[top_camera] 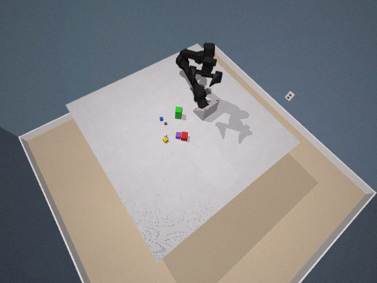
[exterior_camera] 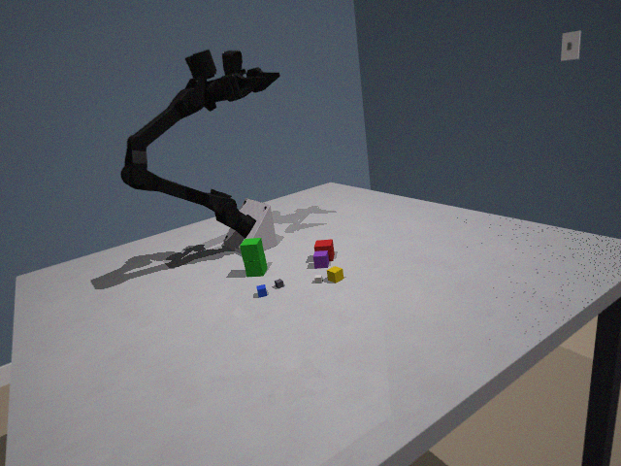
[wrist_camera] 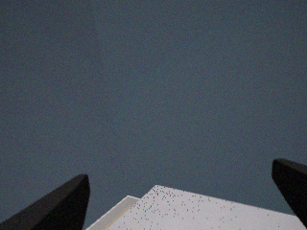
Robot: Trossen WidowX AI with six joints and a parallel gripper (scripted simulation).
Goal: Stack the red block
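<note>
The red block (top_camera: 184, 135) (exterior_camera: 324, 244) lies on the table, right beside the smaller purple block (top_camera: 178, 135) (exterior_camera: 320, 259); I cannot tell whether they touch. The green tower (top_camera: 178, 112) (exterior_camera: 253, 257) stands upright, two green blocks high, with nothing on top. It is nearer the arm's base than the red block. My gripper (top_camera: 201, 83) (exterior_camera: 276, 76) (wrist_camera: 180, 174) is open and empty, high above the table. In the wrist view its fingers stand wide apart, and neither the red block nor the tower shows there.
A yellow block (top_camera: 165, 140) (exterior_camera: 335, 275) and a tiny white block (top_camera: 165, 134) (exterior_camera: 318, 279) lie near the purple block. A blue block (top_camera: 161, 118) (exterior_camera: 261, 290) and a small dark block (top_camera: 165, 123) (exterior_camera: 278, 282) lie near the tower. The arm's grey base (top_camera: 207, 112) (exterior_camera: 270, 231) stands behind.
</note>
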